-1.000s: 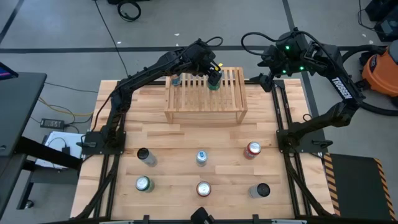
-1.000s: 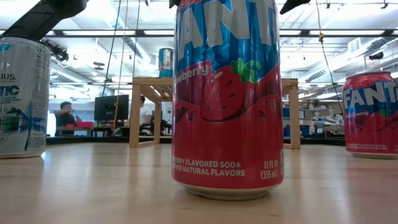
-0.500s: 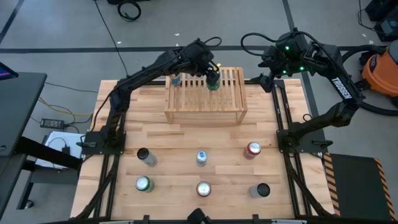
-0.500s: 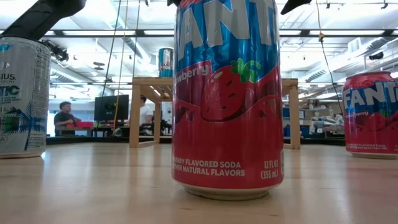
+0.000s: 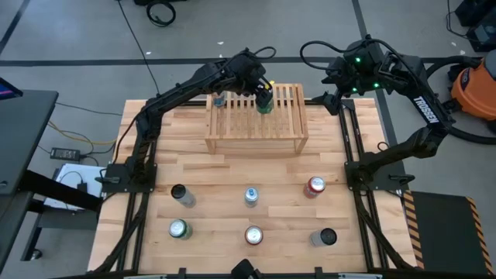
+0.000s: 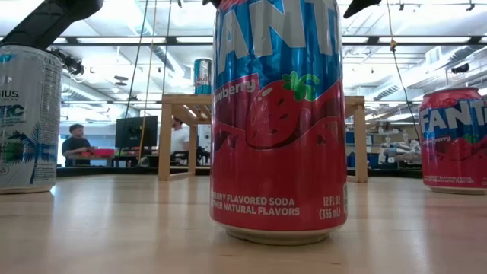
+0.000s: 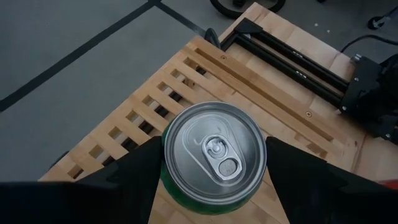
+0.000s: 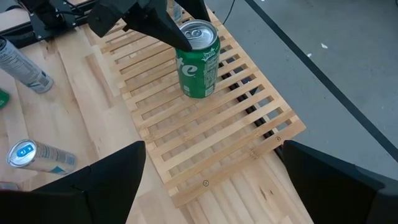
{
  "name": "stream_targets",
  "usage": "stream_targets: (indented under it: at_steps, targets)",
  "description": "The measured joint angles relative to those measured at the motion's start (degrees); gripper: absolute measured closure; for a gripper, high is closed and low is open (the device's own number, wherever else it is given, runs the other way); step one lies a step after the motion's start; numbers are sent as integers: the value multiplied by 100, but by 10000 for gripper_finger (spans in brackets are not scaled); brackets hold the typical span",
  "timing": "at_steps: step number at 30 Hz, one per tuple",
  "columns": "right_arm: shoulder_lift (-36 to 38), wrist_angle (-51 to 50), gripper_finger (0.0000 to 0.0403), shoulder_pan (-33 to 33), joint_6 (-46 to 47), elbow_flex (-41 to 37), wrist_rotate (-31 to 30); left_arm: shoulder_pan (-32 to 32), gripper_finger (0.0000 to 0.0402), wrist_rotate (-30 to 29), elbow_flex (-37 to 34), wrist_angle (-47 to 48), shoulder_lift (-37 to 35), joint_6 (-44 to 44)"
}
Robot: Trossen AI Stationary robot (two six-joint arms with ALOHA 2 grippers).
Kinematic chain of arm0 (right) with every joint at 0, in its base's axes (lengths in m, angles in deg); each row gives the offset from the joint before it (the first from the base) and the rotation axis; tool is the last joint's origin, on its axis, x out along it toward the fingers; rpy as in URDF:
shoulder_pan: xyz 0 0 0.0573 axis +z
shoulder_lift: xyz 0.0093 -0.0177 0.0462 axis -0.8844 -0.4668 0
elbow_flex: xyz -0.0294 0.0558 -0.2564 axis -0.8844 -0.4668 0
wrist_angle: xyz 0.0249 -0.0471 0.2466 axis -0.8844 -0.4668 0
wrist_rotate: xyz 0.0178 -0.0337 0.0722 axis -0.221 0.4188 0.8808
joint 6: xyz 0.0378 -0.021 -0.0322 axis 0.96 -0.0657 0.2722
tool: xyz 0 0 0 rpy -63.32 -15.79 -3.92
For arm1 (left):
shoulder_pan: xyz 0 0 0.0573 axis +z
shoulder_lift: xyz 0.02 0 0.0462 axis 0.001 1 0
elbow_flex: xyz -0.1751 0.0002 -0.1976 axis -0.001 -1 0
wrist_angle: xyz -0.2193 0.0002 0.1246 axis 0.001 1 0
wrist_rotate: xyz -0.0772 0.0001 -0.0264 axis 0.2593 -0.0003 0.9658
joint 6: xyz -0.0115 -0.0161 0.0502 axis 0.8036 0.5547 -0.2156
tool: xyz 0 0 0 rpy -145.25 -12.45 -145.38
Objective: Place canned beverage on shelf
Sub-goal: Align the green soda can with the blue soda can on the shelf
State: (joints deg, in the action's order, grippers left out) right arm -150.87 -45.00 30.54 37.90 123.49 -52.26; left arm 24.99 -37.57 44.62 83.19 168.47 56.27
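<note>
I'm setting the green can (image 8: 198, 60) on the shelf (image 5: 256, 142), left gripper (image 8: 163, 31) gripping it, release pending; right gripper (image 8: 211, 180) waiting open nearby.

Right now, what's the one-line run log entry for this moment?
left end effector: shut on green can | can: upright on shelf slats | right end effector: open, waiting beside shelf
</note>
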Motion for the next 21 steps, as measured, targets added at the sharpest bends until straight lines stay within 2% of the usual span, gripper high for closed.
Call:
stream_targets:
  at_steps: [10, 16, 21]
  targets:
    - [0, 0, 15, 0, 0, 0, 0, -1, 124, -37, 2, 27, -38, -169]
    - [0, 0, 15, 2, 0, 1, 0, 2, 147, -53, 2, 11, -42, -192]
    - [0, 0, 15, 2, 0, 0, 0, 2, 150, -50, 2, 7, -44, -191]
